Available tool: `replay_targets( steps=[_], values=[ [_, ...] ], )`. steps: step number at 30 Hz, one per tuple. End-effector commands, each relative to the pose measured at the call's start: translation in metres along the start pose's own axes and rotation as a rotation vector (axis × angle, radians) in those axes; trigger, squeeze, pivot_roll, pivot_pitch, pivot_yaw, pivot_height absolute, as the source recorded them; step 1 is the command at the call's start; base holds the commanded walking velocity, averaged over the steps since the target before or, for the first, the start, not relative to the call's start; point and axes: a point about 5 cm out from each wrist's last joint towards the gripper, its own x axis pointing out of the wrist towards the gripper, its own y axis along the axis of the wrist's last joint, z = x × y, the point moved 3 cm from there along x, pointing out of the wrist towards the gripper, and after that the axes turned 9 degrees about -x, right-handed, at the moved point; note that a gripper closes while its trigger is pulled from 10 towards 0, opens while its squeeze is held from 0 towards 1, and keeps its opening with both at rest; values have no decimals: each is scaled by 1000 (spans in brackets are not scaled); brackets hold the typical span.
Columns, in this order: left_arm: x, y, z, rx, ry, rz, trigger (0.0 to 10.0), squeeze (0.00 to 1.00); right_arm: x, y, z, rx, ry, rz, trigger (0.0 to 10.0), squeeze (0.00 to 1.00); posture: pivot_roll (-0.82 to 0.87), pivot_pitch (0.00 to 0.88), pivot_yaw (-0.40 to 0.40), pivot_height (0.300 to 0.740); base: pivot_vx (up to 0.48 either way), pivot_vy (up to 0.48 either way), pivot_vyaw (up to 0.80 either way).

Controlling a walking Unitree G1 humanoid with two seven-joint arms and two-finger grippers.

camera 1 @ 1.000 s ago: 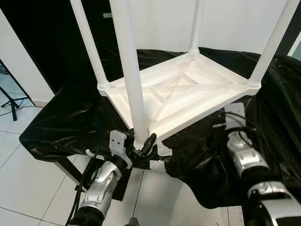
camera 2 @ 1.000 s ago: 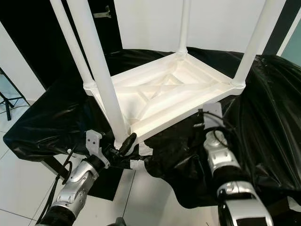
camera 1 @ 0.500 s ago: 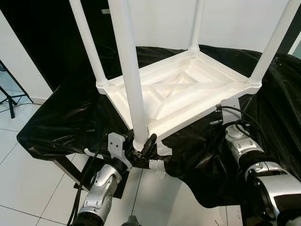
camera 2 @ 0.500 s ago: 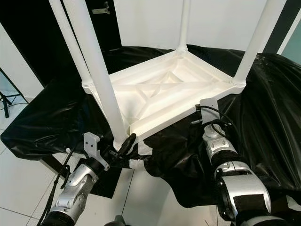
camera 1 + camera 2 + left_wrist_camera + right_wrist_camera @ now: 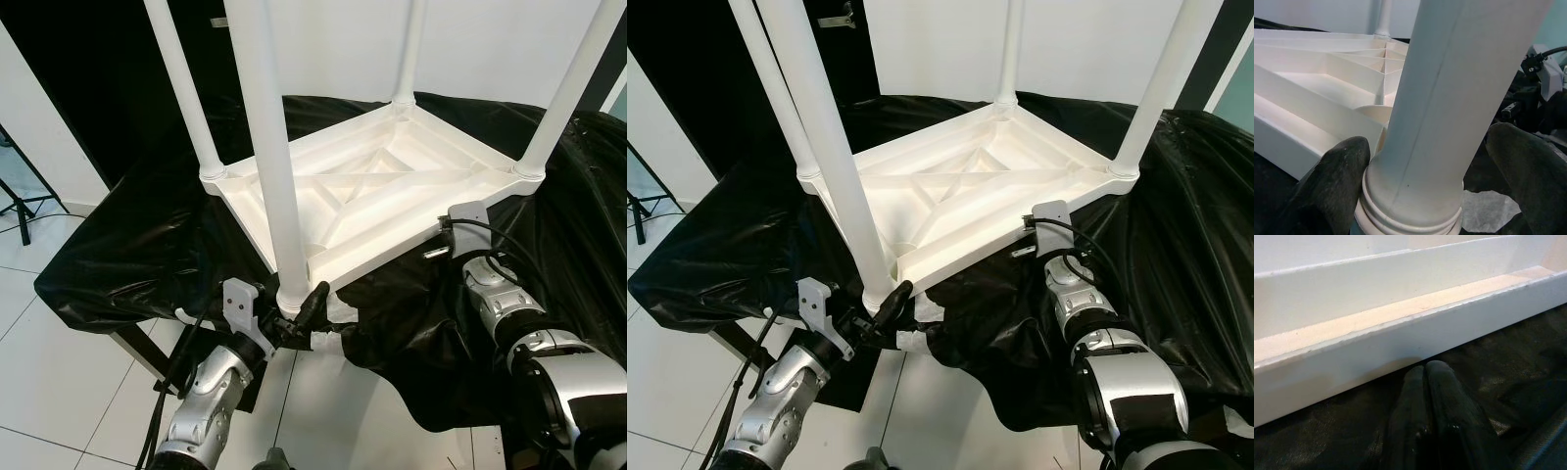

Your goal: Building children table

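Black plastic sheeting (image 5: 127, 245) covers a low work surface, white tiled floor (image 5: 59, 382) below, white wall behind. White children table (image 5: 372, 196) lies upside down on the sheeting, ribbed underside up, four white legs pointing upward.

Left gripper (image 5: 294, 315) sits at the table's near corner, at the base of the near leg (image 5: 269, 166). Its two black fingers (image 5: 1334, 181) are spread wide, one on each side of the leg's collar; one finger looks to touch the collar, the other stands a little off, so not clamped tight, though contact is hard to judge. White tape scraps (image 5: 328, 338) lie on the sheeting just beside this gripper.

Right gripper (image 5: 1425, 374) is low at the table's right-hand long edge, fingers pressed together with nothing between them, tips right at the bottom of the white side rail (image 5: 1400, 338), resting on the black sheeting. Rail runs just ahead of the fingertips.
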Motion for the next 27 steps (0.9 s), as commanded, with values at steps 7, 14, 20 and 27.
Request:
replay_targets(
  steps=[7, 14, 20, 27],
  values=[
    [-3, -6, 30, -64, -297, -66, 10000, 0, 3, 5, 22, 55, -74, -8, 10000, 0, 99, 0, 27, 740, 0, 0, 0],
    [-6, -4, 42, -149, -415, -104, 10000, 0, -7, -6, 0, 100, -105, 42, 10000, 0, 72, 0, 36, 740, 0, 0, 0],
    [6, 0, 52, -134, -485, -95, 9529, 0, -23, -18, -13, 127, -143, 71, 10000, 0, 43, 0, 41, 740, 0, 0, 0],
    [22, -5, 77, -156, -645, -152, 7961, 0, -45, -30, -20, 119, -166, 67, 10000, 0, -6, 0, 52, 740, 0, 0, 0]
  ],
)
